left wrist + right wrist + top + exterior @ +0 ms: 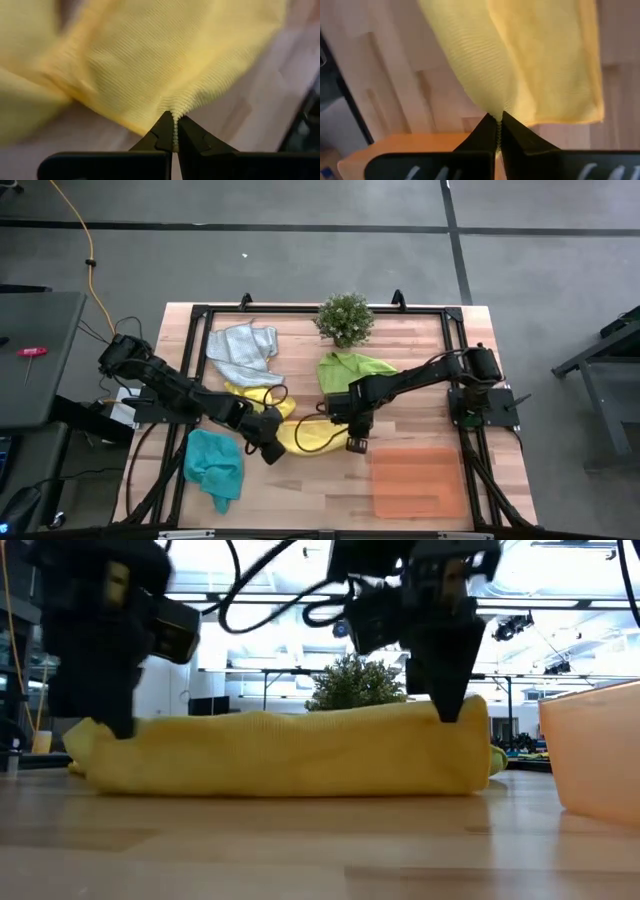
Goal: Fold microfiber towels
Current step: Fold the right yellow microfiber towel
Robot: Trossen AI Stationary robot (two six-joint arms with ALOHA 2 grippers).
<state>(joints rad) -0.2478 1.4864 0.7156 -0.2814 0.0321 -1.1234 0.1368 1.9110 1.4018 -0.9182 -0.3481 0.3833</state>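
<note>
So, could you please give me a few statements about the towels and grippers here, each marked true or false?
1. Both grippers pinch the same yellow towel. True: the left gripper and right gripper are each shut on it.
2. The teal towel lies in the orange tray. False: it lies on the table, across from the tray.
3. The grey towel is held. False: it lies untouched.
4. The lime green towel lies beside the potted plant. True.

No readable text, label, brand, number or sign anywhere
</note>
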